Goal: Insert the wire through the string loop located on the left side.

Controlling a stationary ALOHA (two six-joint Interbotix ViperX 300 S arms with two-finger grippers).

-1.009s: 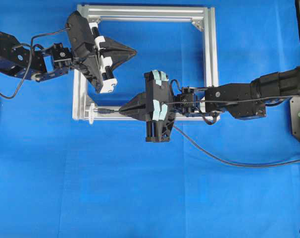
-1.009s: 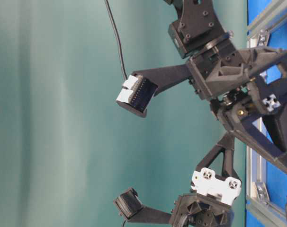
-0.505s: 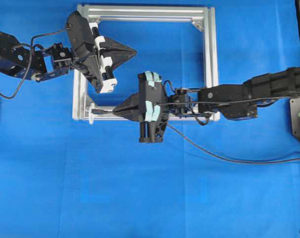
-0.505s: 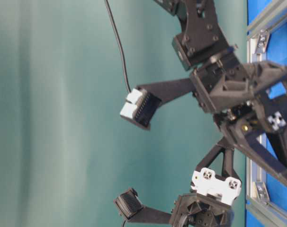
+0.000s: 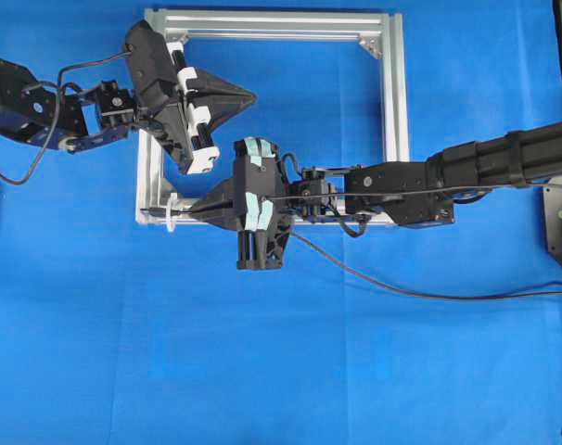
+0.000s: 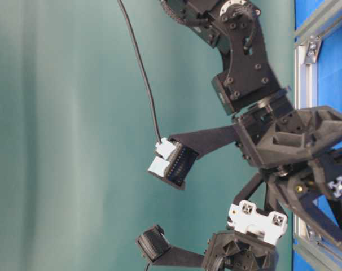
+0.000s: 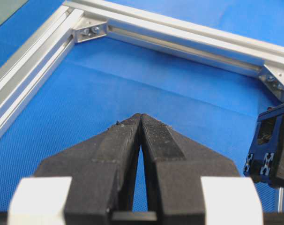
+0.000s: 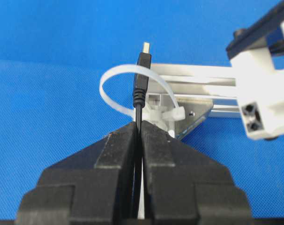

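Wire (image 8: 138, 101) pinched in right gripper (image 8: 138, 129), plug just ahead of the fingertips, threaded through the loop (image 8: 132, 89) on the frame (image 5: 390, 111) corner. Left gripper (image 7: 141, 123) clamped empty, parked clear.

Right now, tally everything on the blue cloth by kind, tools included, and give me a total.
Tools: 2, left tool shut on nothing, right tool shut on the wire
Wires: 1, black wire
String loops: 1, white string loop
Aluminium frames: 1, silver frame
Total: 5
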